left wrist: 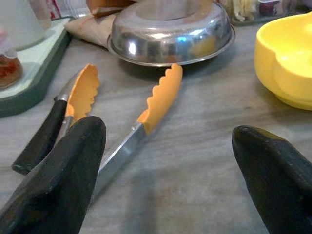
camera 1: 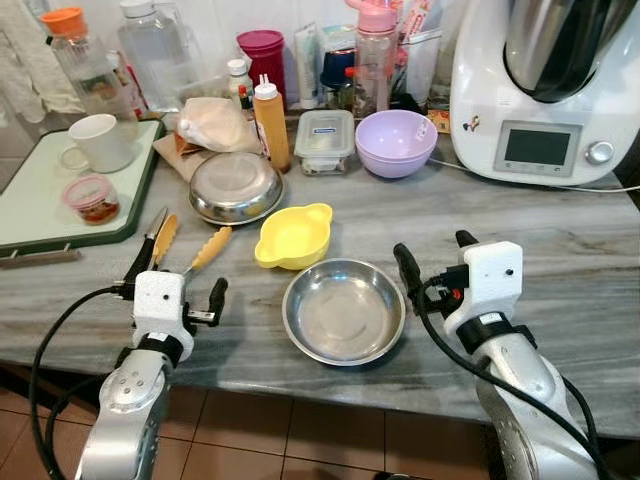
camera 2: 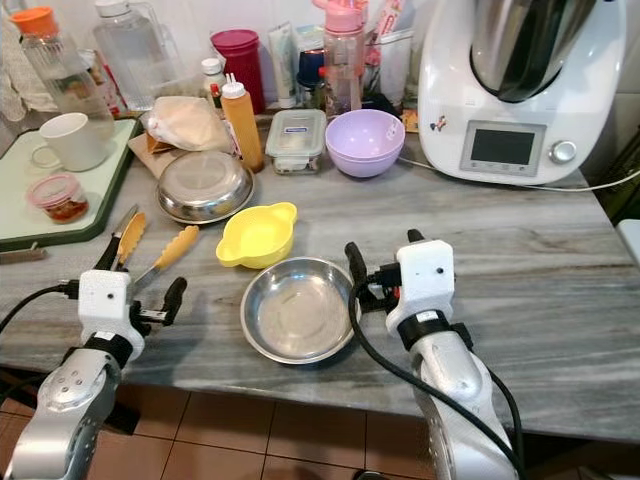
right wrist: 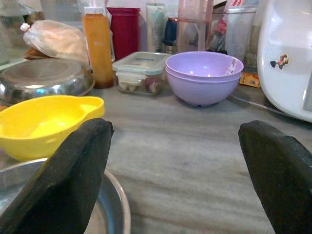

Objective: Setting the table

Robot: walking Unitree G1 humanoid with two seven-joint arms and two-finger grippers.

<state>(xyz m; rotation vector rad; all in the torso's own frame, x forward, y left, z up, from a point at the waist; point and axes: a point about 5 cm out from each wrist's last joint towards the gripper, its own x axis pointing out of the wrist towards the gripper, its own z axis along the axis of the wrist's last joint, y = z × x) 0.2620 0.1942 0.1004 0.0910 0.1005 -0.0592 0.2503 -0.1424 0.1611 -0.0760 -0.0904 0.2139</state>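
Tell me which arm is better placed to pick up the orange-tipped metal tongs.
Likely the left: the open left gripper sits just before the orange-tipped metal tongs; the right gripper is to the right of the upright steel bowl.

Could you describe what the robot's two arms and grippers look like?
Both arms are silver metal with a black band at the wrist. Each ends in a white boxy housing carrying two long black fingers: left gripper, right gripper. Black cables loop along each arm.

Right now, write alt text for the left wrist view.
The open left pincer hovers low over a grey marbled counter, facing orange-tipped metal tongs. Beyond them sits an upturned steel bowl, with a yellow bowl to one side.
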